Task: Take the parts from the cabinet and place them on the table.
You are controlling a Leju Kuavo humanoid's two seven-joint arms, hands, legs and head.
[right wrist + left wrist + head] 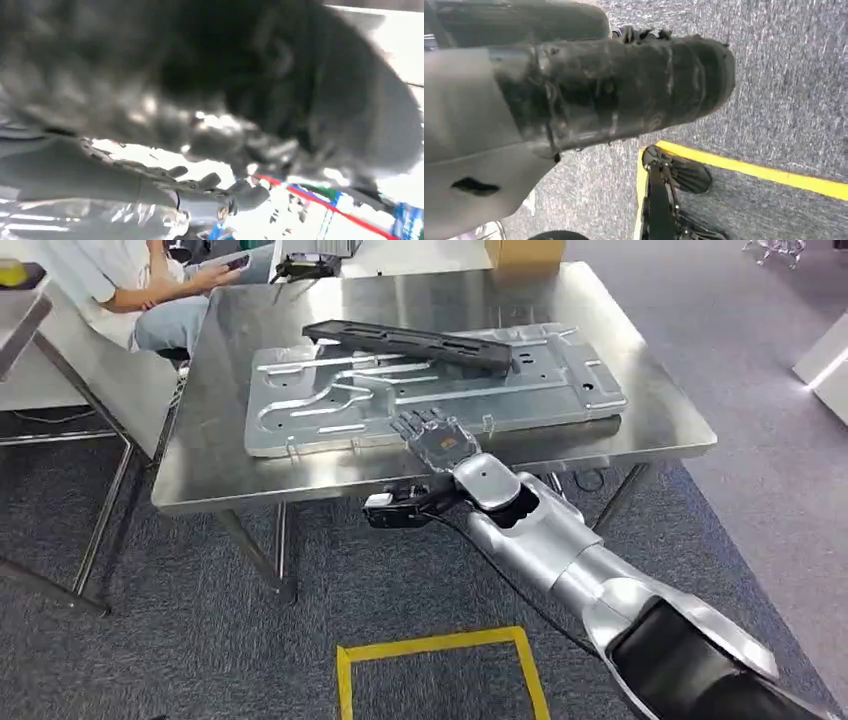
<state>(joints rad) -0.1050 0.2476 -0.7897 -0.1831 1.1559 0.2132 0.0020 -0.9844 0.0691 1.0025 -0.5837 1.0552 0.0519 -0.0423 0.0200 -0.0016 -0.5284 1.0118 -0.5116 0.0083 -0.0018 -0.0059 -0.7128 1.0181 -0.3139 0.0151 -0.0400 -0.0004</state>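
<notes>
A large silver stamped metal plate (330,405) lies flat on the steel table (650,415). A long black part (410,343) rests across the plate's far side. My right hand (437,438) reaches from the lower right and is held in the air in front of the plate's near edge, its fingers stretched out flat and gripping nothing. The right wrist view is blurred; the right hand's fingers (210,181) show in it. My left hand (614,85) hangs over the carpet, and how its fingers lie is hidden behind its ribbed cover.
A seated person (130,280) holds a phone at the table's far left corner. A cardboard box (525,252) stands at the far edge. Another table frame (60,370) is at the left. A yellow tape square (440,645) marks the carpet in front of the table.
</notes>
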